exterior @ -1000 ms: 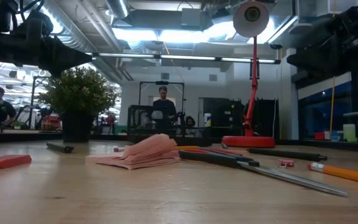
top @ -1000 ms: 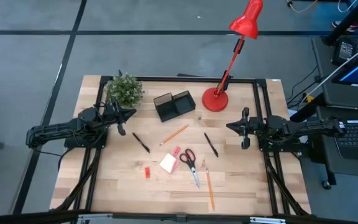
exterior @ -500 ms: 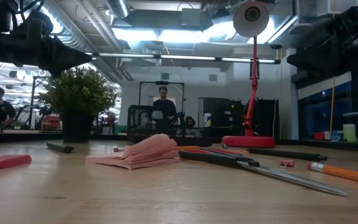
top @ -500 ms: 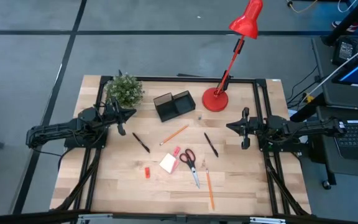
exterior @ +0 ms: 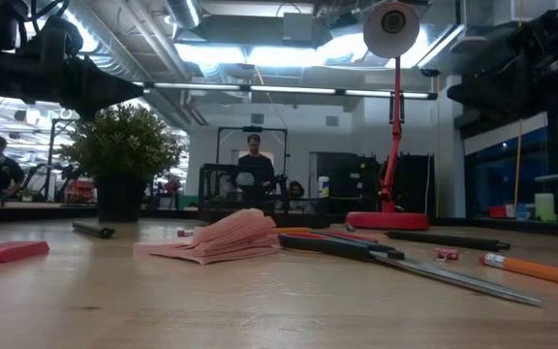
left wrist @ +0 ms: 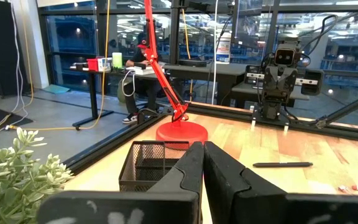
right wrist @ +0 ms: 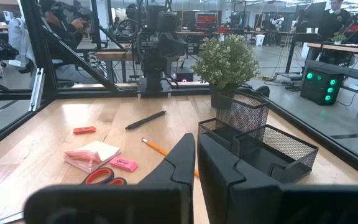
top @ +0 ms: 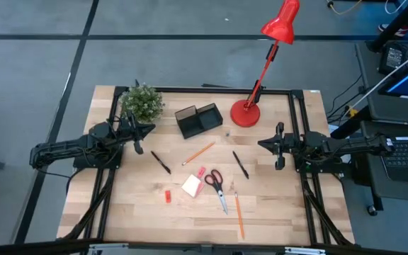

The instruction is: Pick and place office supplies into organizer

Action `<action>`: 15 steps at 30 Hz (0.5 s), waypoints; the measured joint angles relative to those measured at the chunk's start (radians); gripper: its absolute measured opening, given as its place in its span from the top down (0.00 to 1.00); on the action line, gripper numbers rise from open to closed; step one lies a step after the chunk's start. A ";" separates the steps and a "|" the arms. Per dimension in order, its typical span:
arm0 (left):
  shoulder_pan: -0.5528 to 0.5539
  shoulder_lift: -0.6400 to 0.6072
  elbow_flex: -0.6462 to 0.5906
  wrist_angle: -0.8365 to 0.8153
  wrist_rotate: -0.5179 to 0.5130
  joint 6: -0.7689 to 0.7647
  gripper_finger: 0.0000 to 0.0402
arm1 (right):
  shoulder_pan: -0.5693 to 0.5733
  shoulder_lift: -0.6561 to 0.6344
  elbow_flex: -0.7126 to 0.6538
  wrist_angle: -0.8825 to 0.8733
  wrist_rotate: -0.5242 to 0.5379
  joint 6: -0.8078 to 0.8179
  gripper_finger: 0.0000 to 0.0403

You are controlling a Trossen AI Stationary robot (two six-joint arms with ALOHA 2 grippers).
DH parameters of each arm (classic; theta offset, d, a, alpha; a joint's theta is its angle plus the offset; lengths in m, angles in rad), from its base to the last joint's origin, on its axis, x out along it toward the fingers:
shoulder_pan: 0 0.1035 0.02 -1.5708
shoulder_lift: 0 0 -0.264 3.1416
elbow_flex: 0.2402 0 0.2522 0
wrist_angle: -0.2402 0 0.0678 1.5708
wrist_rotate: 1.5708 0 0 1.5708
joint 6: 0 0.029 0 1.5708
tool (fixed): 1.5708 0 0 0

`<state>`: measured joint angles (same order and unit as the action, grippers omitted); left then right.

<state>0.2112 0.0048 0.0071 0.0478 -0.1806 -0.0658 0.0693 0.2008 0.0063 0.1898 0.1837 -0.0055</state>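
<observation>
Both grippers clenched on nothing. The left gripper (top: 139, 139) hovers at the table's left edge beside the potted plant (top: 142, 103); the right gripper (top: 278, 147) hovers at the right edge, near the red desk lamp's base (top: 245, 114). The black mesh organizer (top: 198, 119), with two compartments, stands at the back between plant and lamp. No item appears in it; the supplies lie scattered on the wood in front: two black pens (top: 161, 162) (top: 240, 164), two orange pencils (top: 198, 153) (top: 239, 215), red-handled scissors (top: 217, 186), a white note pad (top: 192, 186), a pink block (top: 200, 172) and a red block (top: 168, 196).

Risks, as judged: flat, thin pens and pencils may slip from a pinch; the scissors lie just beside the pad and may be dragged with it; a reach toward the organizer could knock the lamp or plant.
</observation>
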 joint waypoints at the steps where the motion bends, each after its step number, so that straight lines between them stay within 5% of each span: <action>1: 0.000 0.000 0.000 0.000 0.000 0.000 0.98 | 0.000 0.000 0.000 0.000 0.000 0.000 0.94; 15: 0.000 0.000 0.000 0.000 -0.013 0.070 0.99 | 0.000 0.000 0.000 0.000 0.000 -0.001 0.94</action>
<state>0.2115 0.0044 0.0074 0.0479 -0.1934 0.0046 0.0695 0.2006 0.0067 0.1898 0.1834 -0.0062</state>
